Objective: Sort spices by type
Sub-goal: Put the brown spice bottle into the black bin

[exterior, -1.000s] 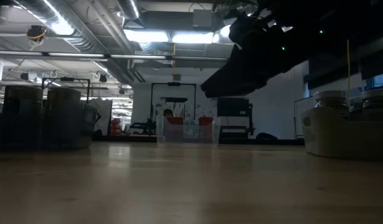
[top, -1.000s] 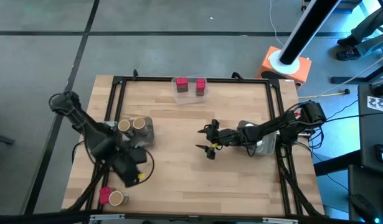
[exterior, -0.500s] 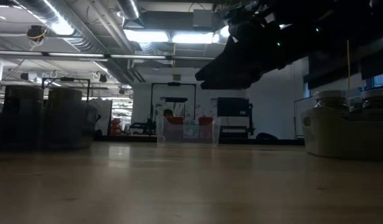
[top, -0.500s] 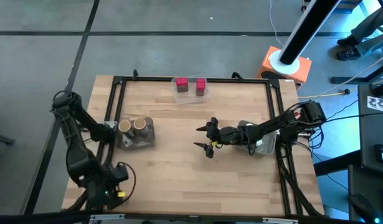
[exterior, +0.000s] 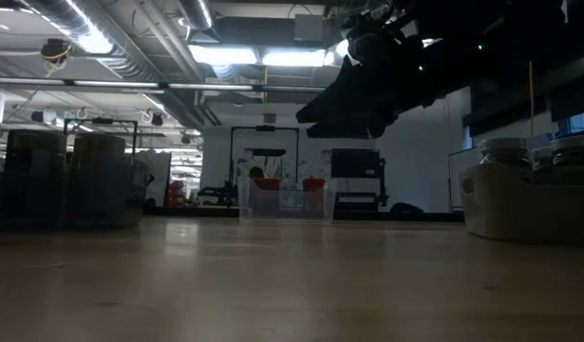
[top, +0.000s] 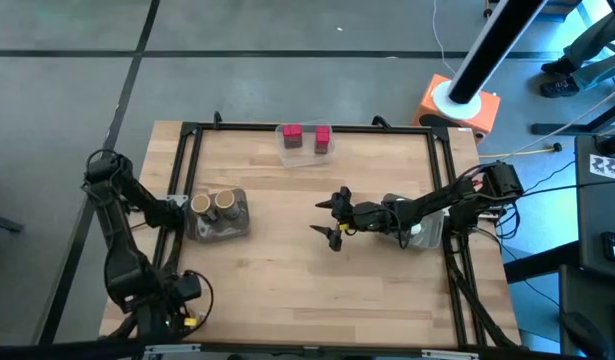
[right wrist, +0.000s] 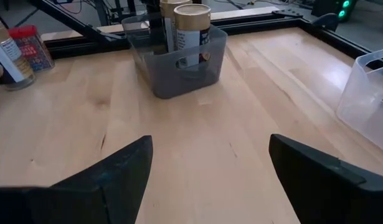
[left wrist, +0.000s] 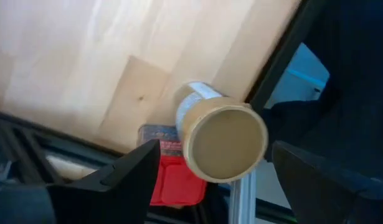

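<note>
Picking up: at the high view's lower left, the left gripper (left wrist: 207,171), fingers spread, hovers over a tan cylinder (left wrist: 221,140) beside a red block (left wrist: 177,183). Next: descend, close. The right gripper (top: 330,216) waits open mid-table.

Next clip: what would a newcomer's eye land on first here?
Probably the right end effector, open and hovering over the bare middle of the wooden table. Next, the grey bin at the table's left side holding two tan round-topped cylinders, and the clear tray at the far edge with two magenta blocks. In the left wrist view, the open left end effector frames another tan cylinder beside a red block at the table's corner.
</note>
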You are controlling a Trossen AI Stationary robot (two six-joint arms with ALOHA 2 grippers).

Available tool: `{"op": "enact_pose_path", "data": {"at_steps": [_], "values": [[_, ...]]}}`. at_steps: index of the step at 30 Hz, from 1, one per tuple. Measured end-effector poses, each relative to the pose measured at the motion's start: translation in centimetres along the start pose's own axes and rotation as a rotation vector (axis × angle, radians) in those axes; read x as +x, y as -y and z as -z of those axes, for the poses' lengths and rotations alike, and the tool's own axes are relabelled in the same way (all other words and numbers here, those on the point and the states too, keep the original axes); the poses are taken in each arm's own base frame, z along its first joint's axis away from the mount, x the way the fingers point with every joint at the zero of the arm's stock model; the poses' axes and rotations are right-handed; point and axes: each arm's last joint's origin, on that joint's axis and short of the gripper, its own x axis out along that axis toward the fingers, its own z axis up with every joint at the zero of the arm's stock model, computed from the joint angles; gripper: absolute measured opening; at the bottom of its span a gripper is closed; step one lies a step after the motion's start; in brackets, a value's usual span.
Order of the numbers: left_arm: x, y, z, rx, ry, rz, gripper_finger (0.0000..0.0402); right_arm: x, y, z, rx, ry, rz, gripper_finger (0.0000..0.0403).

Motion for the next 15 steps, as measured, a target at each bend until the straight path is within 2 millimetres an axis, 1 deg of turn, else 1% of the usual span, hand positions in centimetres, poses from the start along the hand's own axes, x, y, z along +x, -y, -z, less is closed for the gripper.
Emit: {"op": "enact_pose_path", "data": {"at_steps": [3,9,15], "values": [[0.0,0.15,0.01,0.033,0.027,0.016,0.0292,0.0,0.0,0.01,0.003,-0.001,0.0,0.0321],[0.0,0.05,-0.28,0.025,0.049,0.006,0.0292,0.0,0.07,0.02,0.002,0.0,0.017,0.0321],[0.18,0.08,-0.33,0.078,0.075,0.013,0.0292,0.0,0.11,0.23,-0.005,-0.021,0.024,0.0321]]}}
